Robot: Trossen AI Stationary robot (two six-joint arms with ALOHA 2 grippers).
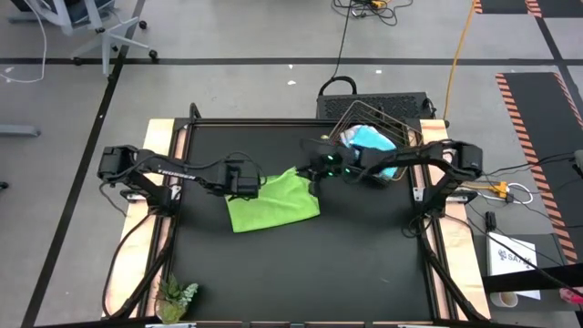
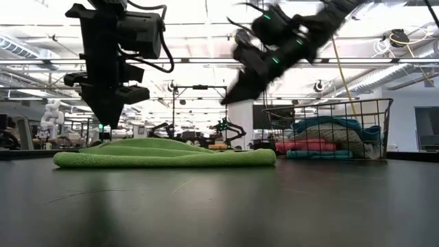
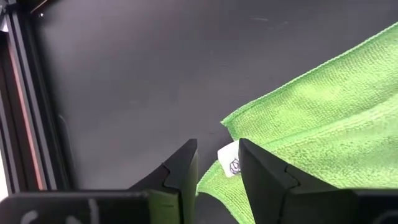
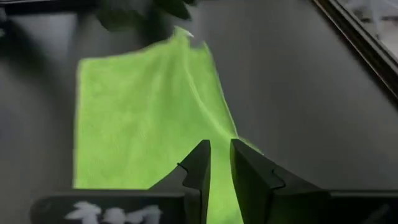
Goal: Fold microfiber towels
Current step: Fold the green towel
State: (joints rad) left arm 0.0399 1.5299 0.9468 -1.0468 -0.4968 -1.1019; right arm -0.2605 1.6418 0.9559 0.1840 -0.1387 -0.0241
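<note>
A lime green microfiber towel (image 1: 273, 205) lies folded over on the black table top, near the middle; in the low view the towel (image 2: 164, 156) shows as a flat double layer with a low hump. My left gripper (image 3: 217, 155) hangs open just above the towel's left far corner, where a small white tag (image 3: 229, 163) shows between the fingers. My right gripper (image 4: 221, 155) stands a little open, lifted above the towel's right far corner (image 1: 293, 171), with nothing between its fingers. In the low view both grippers are clear of the cloth.
A wire basket (image 2: 329, 130) at the table's far right holds blue, pink and pale towels. A small green plant (image 1: 175, 296) stands at the near left corner. Metal rails (image 1: 173, 228) run along the table's left and right sides. Bare black table lies in front of the towel.
</note>
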